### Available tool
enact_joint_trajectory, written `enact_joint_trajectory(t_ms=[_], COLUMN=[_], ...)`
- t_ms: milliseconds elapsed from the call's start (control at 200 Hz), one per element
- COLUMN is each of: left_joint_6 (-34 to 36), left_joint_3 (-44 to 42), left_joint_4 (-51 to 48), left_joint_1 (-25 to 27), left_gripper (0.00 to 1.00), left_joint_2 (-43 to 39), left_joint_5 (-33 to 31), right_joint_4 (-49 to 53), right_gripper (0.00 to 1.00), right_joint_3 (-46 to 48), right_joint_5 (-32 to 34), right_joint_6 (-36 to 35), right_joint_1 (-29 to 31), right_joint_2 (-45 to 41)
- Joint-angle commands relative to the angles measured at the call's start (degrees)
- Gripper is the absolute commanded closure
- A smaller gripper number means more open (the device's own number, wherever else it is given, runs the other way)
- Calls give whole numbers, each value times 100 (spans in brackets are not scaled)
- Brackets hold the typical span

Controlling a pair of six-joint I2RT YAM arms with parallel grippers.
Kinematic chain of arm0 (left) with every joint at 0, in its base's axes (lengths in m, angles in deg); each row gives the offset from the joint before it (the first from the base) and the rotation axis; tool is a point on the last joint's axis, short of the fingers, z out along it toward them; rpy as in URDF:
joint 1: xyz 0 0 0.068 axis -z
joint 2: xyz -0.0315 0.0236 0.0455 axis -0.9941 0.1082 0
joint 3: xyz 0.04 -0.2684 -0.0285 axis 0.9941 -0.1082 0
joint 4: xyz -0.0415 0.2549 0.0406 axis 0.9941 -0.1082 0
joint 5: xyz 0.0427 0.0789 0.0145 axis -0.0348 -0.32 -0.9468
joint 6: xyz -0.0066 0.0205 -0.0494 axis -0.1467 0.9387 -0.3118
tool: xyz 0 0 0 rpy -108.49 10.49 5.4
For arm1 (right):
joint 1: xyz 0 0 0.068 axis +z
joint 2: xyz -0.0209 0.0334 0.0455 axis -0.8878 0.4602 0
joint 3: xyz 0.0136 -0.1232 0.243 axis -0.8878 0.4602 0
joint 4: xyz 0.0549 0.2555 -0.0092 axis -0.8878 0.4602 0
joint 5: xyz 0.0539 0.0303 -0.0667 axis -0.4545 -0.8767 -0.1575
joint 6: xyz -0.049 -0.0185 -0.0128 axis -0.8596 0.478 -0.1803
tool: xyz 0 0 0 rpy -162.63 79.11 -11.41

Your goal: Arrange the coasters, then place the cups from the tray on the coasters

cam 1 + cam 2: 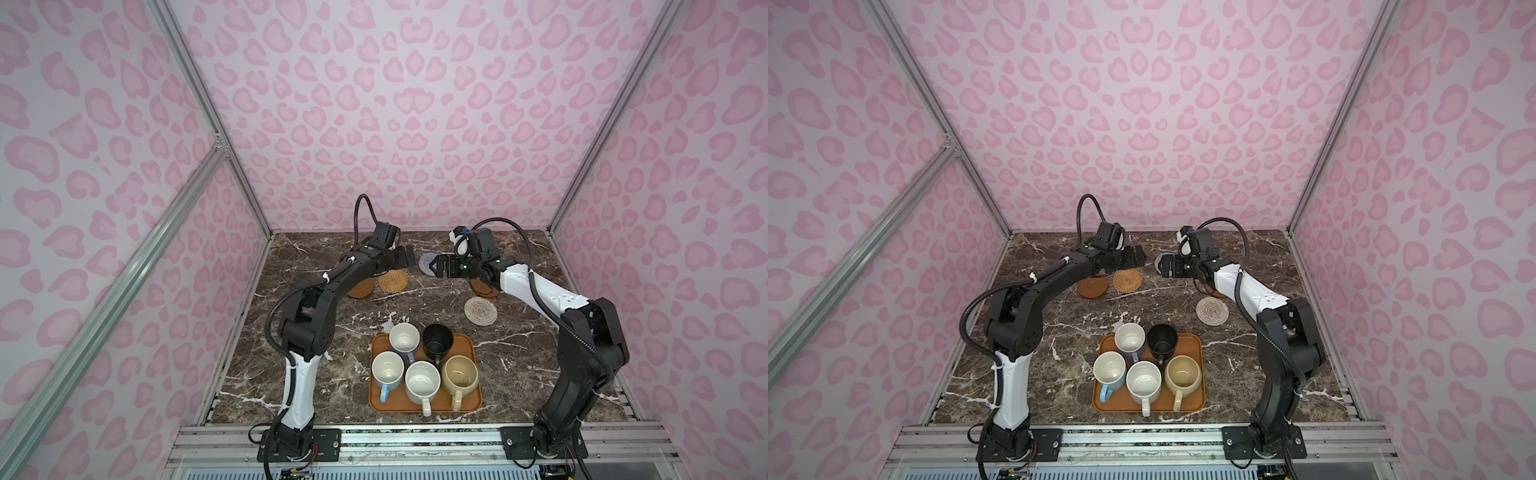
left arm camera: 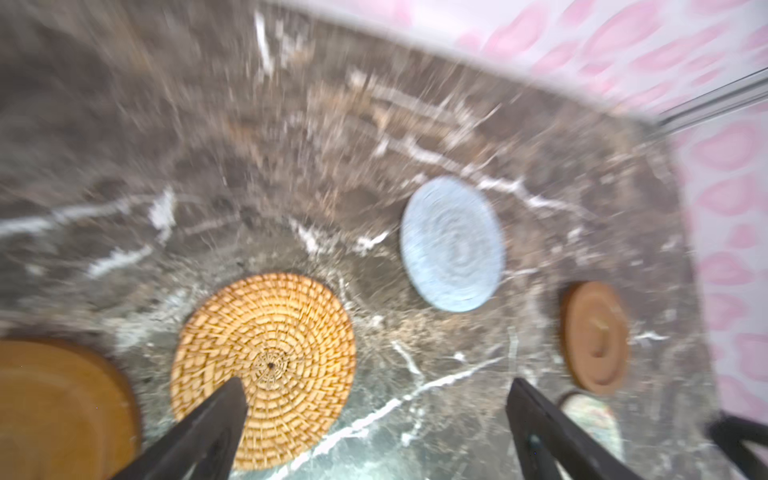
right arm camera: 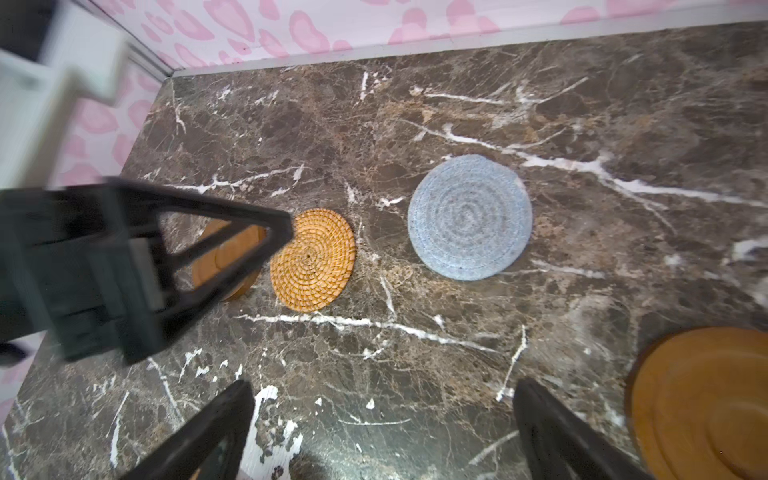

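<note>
While cups (image 1: 422,381) stand on the tray (image 1: 465,345), left gripper (image 1: 408,257) and right gripper (image 1: 433,267) hover above coasters (image 1: 392,281), jaws apart, empty.

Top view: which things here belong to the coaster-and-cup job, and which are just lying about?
Job: orange woven coaster, grey-blue woven coaster, cream woven coaster, left wooden coaster, right wooden coaster; lavender cup, black cup, light blue cup, speckled white cup, beige cup; tray.
Not the job: marble table, pink walls, aluminium frame; all fixtures.
</note>
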Motion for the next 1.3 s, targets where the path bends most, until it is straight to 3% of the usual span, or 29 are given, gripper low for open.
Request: enact_joint_trajectory(t_ms=[0,280,420,720,825,1125,1295], left_joint_6=[104,-573,-754,-1049,-864,-881,-886], left_joint_3=[-654,-1781,-2100,-2387,-2205,-2179,-2201], left_joint_4=[1027,1781,1871,2352,2004,2197,2168], left_joint_1=[-9,-9,8,139,155,149,150], left_gripper=[2,2,2,3,3,3,3], left_joint_2=[-775,-1724,-1857,-1660,-1596,-1414,-1402], left_joint_5=[48,340,467,598,317,739,668], right_joint_4=[198,654,924,1751,2130,2681,3045], right_gripper=[1,3,10,17,20,25,29], right_joint_3=[-143,-1230,-1915,-3674,-4191,-4880,-5355], right_joint_5=[218,463,498,439,526,670,803], right_joint_6=[53,-100,-125,-327,-443,-747,-835], right_joint_1=[-109,-283,-369,-414,-382,-266,-201], right_joint_2=[187,1190,1871,3380,3715,4283,4646])
